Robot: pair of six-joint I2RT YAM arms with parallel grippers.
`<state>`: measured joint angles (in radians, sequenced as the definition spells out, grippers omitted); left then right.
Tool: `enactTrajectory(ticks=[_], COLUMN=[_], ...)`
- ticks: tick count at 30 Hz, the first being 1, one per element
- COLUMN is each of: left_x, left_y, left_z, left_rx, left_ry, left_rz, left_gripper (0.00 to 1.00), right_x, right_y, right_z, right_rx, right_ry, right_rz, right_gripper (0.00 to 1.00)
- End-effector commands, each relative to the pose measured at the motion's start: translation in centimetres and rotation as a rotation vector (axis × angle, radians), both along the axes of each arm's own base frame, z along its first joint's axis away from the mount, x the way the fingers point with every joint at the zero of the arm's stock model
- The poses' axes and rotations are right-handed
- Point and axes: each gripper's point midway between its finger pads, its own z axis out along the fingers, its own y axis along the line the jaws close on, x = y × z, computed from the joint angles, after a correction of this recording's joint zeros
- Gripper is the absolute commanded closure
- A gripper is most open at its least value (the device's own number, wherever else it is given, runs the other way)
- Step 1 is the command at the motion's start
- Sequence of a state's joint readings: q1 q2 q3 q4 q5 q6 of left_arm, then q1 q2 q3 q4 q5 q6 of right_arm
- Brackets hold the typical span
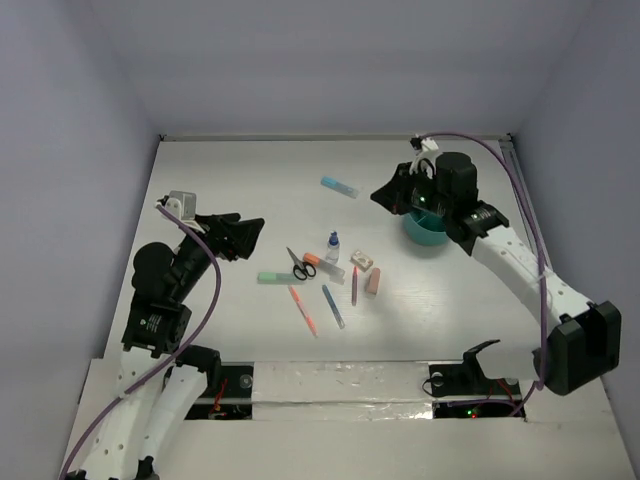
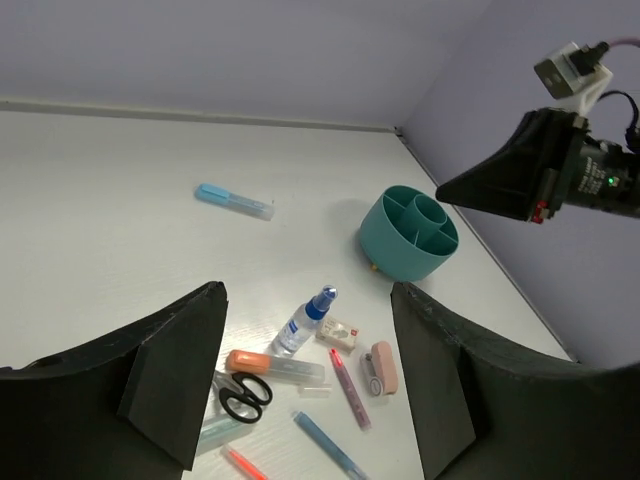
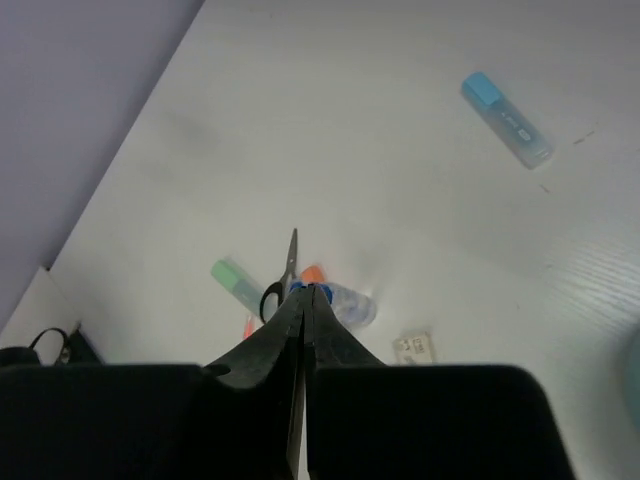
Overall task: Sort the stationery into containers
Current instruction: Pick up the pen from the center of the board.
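The stationery lies in a cluster mid-table: black-handled scissors, an orange marker, a green marker, an orange pen, a blue pen, a pink-capped pen, a pink eraser and a blue-capped bottle. A light-blue marker lies apart, farther back. The teal cup stands at the right, and its inner compartments look empty. My left gripper is open and empty, raised left of the cluster. My right gripper is shut and empty, raised beside the cup's left.
A small boxed eraser lies between the bottle and the pink eraser. Purple walls enclose the table at the back and both sides. The right arm reaches over the cup. A foil-covered strip runs along the near edge.
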<state>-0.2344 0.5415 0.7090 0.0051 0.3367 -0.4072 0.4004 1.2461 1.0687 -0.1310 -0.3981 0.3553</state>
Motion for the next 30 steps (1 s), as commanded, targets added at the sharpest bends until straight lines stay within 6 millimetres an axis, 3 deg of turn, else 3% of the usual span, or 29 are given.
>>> enactTrajectory(ticks=[1, 3, 4, 5, 7, 8, 10, 11, 12, 14, 15, 17, 18, 21, 22, 23, 24, 28, 29, 30], left_x=[-0.5, -0.6, -0.6, -0.6, -0.9, -1.0, -1.0, -1.2, -1.2, -0.9, -0.8, -0.7, -0.7, -0.6, -0.6, -0.7, -0.7, -0.8, -0.8, -0.7], left_y=[0.1, 0.2, 0.3, 0.5, 0.6, 0.4, 0.5, 0.3, 0.4, 0.7, 0.9, 1.2, 1.4, 1.5, 1.6, 1.6, 1.6, 1.4, 1.3, 1.3], left_z=[1.0, 0.7, 0.8, 0.5, 0.2, -0.2, -0.2, 0.0, 0.1, 0.0, -0.2, -0.3, -0.3, -0.2, -0.3, -0.2, -0.2, -0.1, -0.2, -0.2], left_rx=[0.016, 0.027, 0.029, 0.038, 0.042, 0.044, 0.045, 0.048, 0.050, 0.052, 0.057, 0.060, 0.062, 0.063, 0.065, 0.064, 0.063, 0.063, 0.064, 0.063], left_ry=[-0.051, -0.049, -0.055, -0.047, -0.045, -0.043, -0.051, -0.058, -0.061, -0.053, -0.042, -0.038, -0.035, -0.036, -0.035, -0.038, -0.037, -0.043, -0.041, -0.043], left_rz=[-0.007, 0.001, 0.005, 0.012, 0.016, 0.008, 0.011, 0.004, 0.009, 0.033, 0.051, 0.073, 0.083, 0.094, 0.097, 0.099, 0.097, 0.084, 0.081, 0.078], left_gripper=[0.37, 0.37, 0.38, 0.39, 0.45, 0.49, 0.64, 0.70, 0.83, 0.92, 1.00, 1.00, 1.00, 1.00, 1.00, 1.00, 1.00, 0.97, 0.96, 0.94], right_x=[2.5, 3.7, 4.7, 6.0, 7.3, 9.2, 10.6, 11.8, 13.0, 14.2, 15.4, 16.5, 17.0, 18.8, 18.9, 19.9, 20.3, 22.0, 22.3, 22.9], right_y=[0.8, 1.4, 1.8, 1.9, 1.9, 2.4, 2.3, 2.5, 2.9, 2.9, 3.3, 3.4, 3.5, 4.4, 4.6, 5.1, 5.4, 6.2, 6.4, 6.6], right_z=[1.1, 0.4, -1.6, -0.8, -2.3, -2.8, -4.3, -6.5, -5.4, -6.6, -7.4, -8.6, -9.3, -11.9, -14.6, -13.6, -13.9, -15.3, -16.6, -16.1], right_rx=[-0.034, -0.056, -0.085, -0.101, -0.152, -0.185, -0.242, -0.282, -0.279, -0.319, -0.331, -0.368, -0.384, -0.428, -0.453, -0.439, -0.436, -0.459, -0.466, -0.460], right_ry=[-0.039, -0.020, 0.030, 0.002, 0.042, 0.036, 0.075, 0.109, 0.078, 0.098, 0.105, 0.108, 0.112, 0.155, 0.214, 0.179, 0.173, 0.128, 0.136, 0.116], right_rz=[0.009, 0.024, 0.027, 0.013, 0.002, 0.006, -0.011, -0.005, -0.007, -0.019, -0.013, -0.010, -0.006, 0.041, 0.064, 0.069, 0.074, 0.115, 0.127, 0.122], right_gripper=[1.00, 1.00, 1.00, 1.00, 1.00, 1.00, 1.00, 1.00, 1.00, 0.99, 0.96, 0.83, 0.59, 0.37, 0.35, 0.32, 0.27, 0.20, 0.19, 0.18])
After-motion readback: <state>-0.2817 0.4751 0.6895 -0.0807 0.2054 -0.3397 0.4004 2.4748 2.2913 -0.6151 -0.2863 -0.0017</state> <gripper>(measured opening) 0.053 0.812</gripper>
